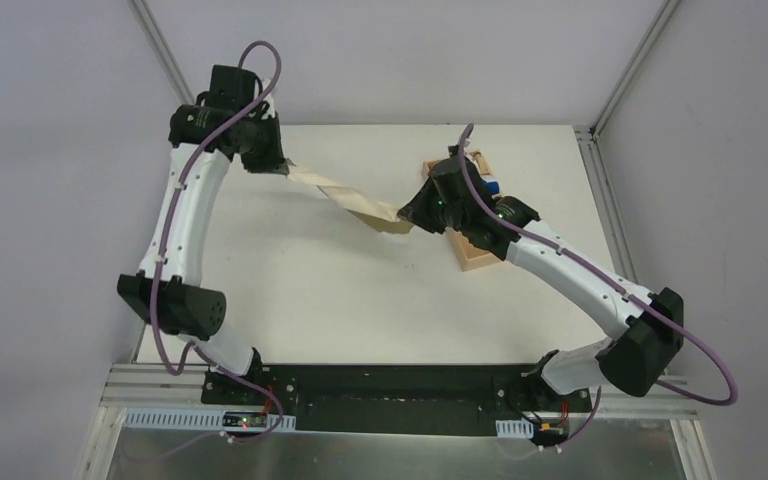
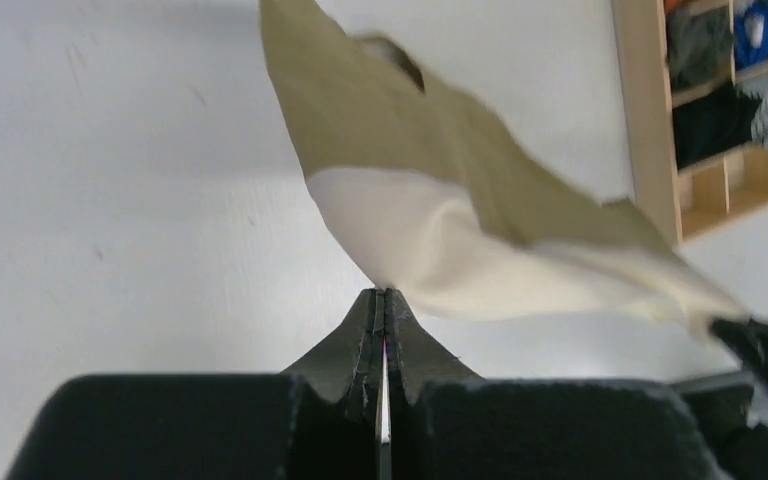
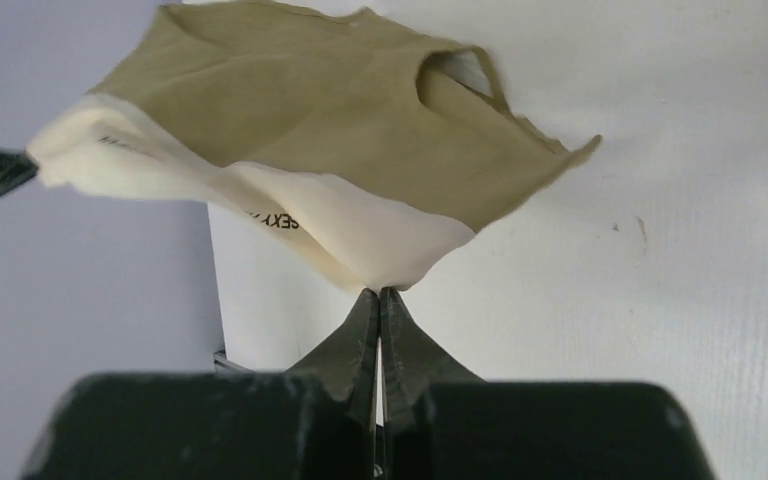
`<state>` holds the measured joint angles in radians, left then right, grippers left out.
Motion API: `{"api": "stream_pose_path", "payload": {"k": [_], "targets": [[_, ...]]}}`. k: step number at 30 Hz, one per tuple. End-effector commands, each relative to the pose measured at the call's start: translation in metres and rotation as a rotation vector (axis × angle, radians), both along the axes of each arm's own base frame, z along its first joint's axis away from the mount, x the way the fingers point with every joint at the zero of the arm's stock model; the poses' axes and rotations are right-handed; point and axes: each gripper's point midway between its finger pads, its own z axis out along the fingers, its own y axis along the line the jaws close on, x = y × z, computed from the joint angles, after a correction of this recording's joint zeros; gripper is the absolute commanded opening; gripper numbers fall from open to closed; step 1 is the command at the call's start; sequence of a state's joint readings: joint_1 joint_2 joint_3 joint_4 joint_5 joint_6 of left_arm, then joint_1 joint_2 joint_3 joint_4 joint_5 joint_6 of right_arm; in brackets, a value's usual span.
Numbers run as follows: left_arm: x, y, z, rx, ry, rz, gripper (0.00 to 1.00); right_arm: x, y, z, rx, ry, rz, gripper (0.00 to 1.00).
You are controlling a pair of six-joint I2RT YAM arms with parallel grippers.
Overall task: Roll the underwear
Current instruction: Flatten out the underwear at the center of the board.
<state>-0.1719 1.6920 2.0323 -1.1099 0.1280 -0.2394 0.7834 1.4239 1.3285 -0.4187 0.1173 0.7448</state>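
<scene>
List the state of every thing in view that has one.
underwear: unrolled, stretched and twisted between both pincers.
left pincer: shut on the underwear.
right pincer: shut on the underwear.
wooden organizer: partly filled with fabric bundles, some compartments empty.

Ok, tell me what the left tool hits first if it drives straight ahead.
The olive-khaki fabric underwear with cream waistband, pinched in the left tool itself; beyond it probably the white tabletop, depth unclear.
</scene>
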Motion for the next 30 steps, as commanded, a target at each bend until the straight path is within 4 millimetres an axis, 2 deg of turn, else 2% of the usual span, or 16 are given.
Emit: {"api": "stream_pose_path", "payload": {"k": [1, 3, 4, 5, 7, 8, 10, 12, 14, 17, 19, 22, 27, 30], "targets": [[-0.093, -0.021, -0.035, -0.1, 0.219, -0.166, 0.0, -0.019, -0.029, -0.031, -0.081, 0.039, -0.022, 0.0], [-0.125, -0.027, -0.078, -0.157, 0.318, -0.18, 0.0, -0.036, -0.041, -0.065, -0.119, 0.104, -0.018, 0.0], [-0.134, -0.029, -0.1, -0.172, 0.351, -0.176, 0.0, -0.048, -0.046, -0.083, -0.138, 0.143, -0.01, 0.0], [-0.139, -0.027, -0.117, -0.17, 0.387, -0.15, 0.13, -0.059, -0.051, -0.104, -0.157, 0.186, -0.004, 0.0], [-0.138, -0.021, -0.144, -0.143, 0.449, -0.08, 0.51, -0.081, -0.058, -0.145, -0.198, 0.277, 0.013, 0.0], [-0.135, -0.02, -0.154, -0.131, 0.481, -0.052, 0.6, -0.09, -0.061, -0.163, -0.216, 0.326, 0.02, 0.0], [-0.13, -0.02, -0.163, -0.13, 0.522, -0.013, 0.64, -0.103, -0.064, -0.185, -0.246, 0.383, 0.023, 0.0], [-0.128, -0.02, -0.166, -0.126, 0.523, 0.028, 0.64, -0.107, -0.067, -0.191, -0.257, 0.388, 0.012, 0.0], [-0.133, -0.01, -0.168, -0.09, 0.505, 0.082, 0.6, -0.107, -0.068, -0.189, -0.243, 0.377, -0.003, 0.0], [-0.156, 0.001, -0.179, -0.07, 0.524, 0.179, 0.5, -0.104, -0.069, -0.186, -0.234, 0.356, -0.016, 0.0], [-0.175, -0.01, -0.187, -0.139, 0.556, 0.194, 0.45, -0.103, -0.07, -0.186, -0.235, 0.35, -0.018, 0.0], [-0.201, -0.025, -0.203, -0.181, 0.574, 0.211, 0.48, -0.103, -0.068, -0.187, -0.235, 0.355, -0.014, 0.0], [-0.214, -0.053, -0.227, -0.265, 0.511, 0.23, 0.53, -0.103, -0.064, -0.189, -0.222, 0.366, -0.01, 0.0], [-0.214, -0.056, -0.244, -0.281, 0.51, 0.251, 0.53, -0.103, -0.063, -0.189, -0.217, 0.367, -0.011, 0.0]]}}
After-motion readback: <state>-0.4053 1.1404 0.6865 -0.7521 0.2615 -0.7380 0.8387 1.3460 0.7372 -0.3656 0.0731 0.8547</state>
